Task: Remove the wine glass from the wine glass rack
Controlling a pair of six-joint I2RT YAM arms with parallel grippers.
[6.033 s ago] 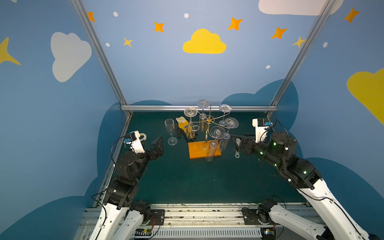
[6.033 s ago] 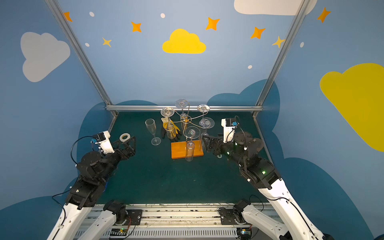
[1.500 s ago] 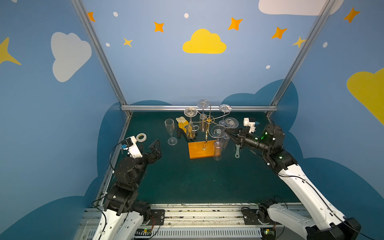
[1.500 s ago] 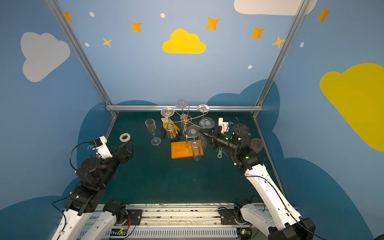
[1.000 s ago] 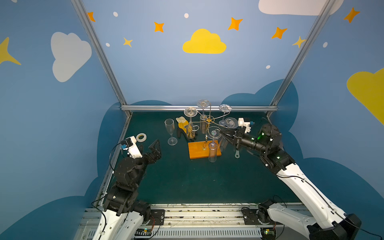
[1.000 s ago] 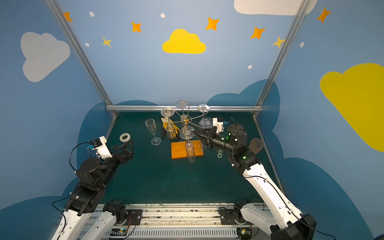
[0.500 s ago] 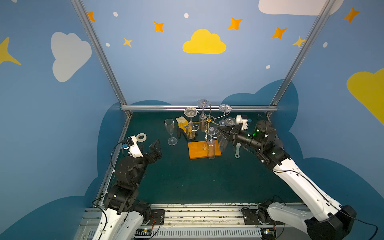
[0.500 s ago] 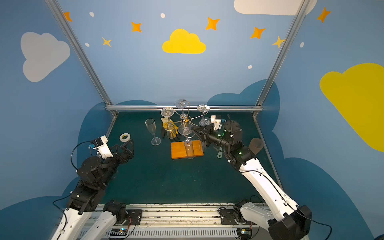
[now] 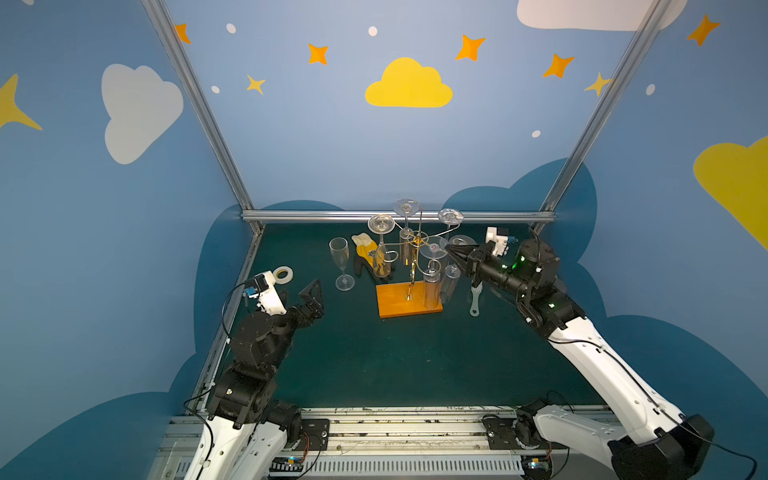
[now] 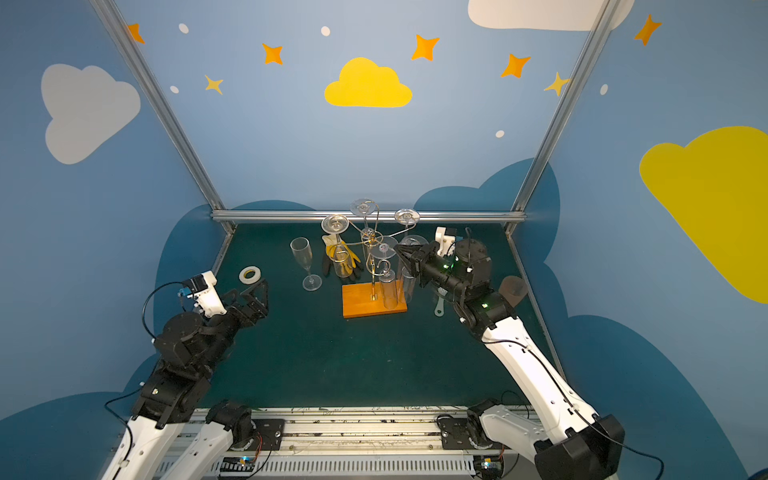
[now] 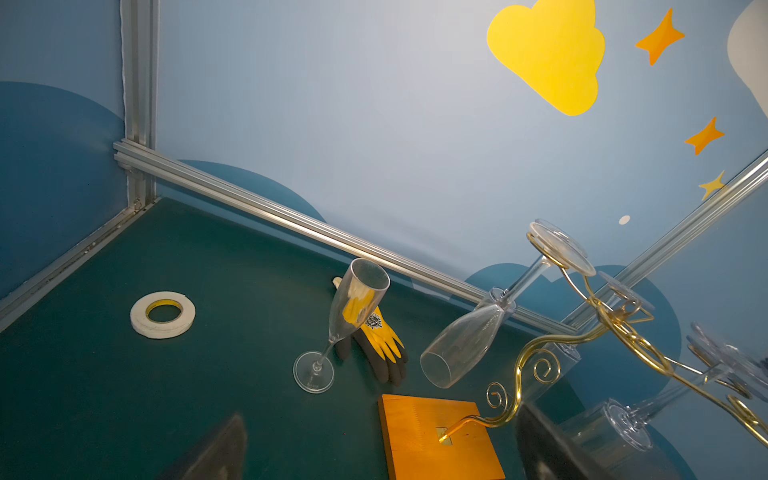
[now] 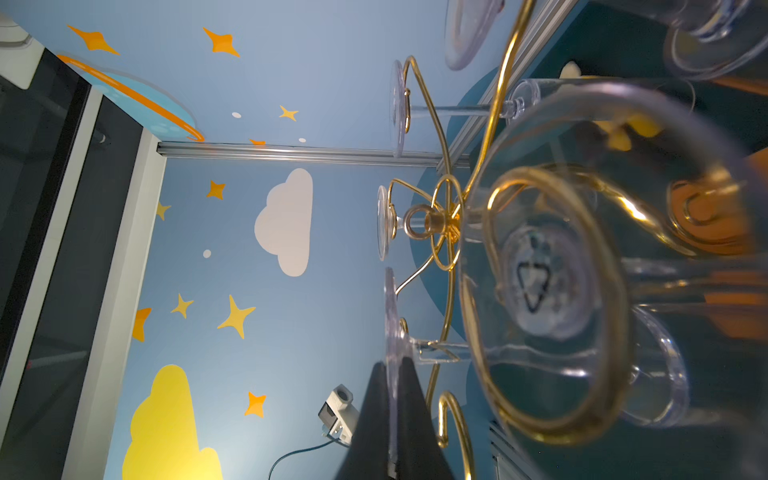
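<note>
Pinching the flat foot of a wine glass hung upside down on the rack, the right gripper risked tipping that rack if the stem snagged its curled arm, while the left gripper sat wide open, well apart.

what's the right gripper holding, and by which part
An upside-down wine glass, pinched at the rim of its foot between the right fingers.
</note>
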